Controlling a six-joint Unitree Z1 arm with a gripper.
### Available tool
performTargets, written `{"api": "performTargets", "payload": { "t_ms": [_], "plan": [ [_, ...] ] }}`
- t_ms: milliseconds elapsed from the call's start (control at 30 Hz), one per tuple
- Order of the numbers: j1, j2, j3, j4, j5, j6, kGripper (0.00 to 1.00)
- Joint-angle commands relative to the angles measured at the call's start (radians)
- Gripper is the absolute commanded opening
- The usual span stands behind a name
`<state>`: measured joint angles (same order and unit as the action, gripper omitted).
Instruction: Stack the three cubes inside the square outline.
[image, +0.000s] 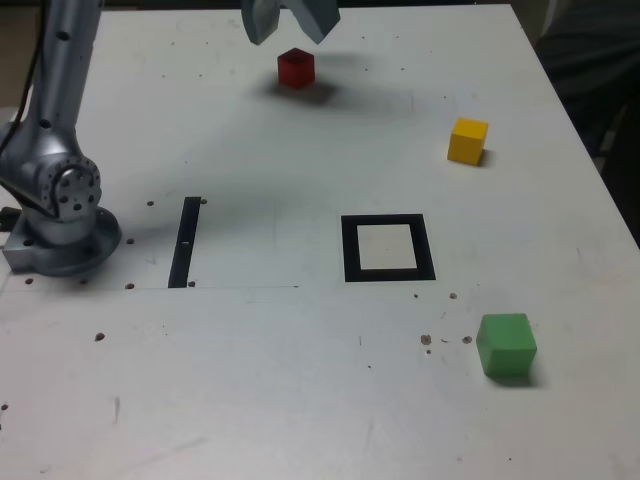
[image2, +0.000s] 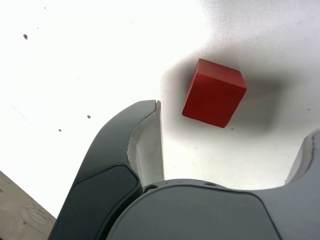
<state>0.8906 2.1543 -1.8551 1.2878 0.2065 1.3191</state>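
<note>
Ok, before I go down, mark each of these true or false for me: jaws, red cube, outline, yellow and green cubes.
1. The gripper stands open. True.
2. The red cube is clamped between the jaws. False: it sits on the table, ungripped.
3. One cube already lies inside the square outline. False: no cube is in it.
4. The yellow cube and the green cube stand apart. True.
5. The green cube is stacked on the yellow one. False: each rests on the table.
</note>
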Motion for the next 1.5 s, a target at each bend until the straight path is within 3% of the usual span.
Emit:
{"api": "performTargets", "payload": {
  "t_ms": [0, 733, 1000, 1233, 1467],
  "plan": [
    [0.002, 0.009, -0.003, -0.003, 0.002, 0.003, 0.96],
    [0.01, 0.118, -0.048, -0.028, 0.004, -0.005, 0.91],
    [0.01, 0.129, -0.038, -0.026, 0.011, -0.034, 0.8],
    [0.006, 0.122, -0.029, -0.028, 0.021, -0.057, 0.59],
    [-0.001, 0.119, -0.017, -0.034, 0.022, -0.058, 0.5]
  ]
}}
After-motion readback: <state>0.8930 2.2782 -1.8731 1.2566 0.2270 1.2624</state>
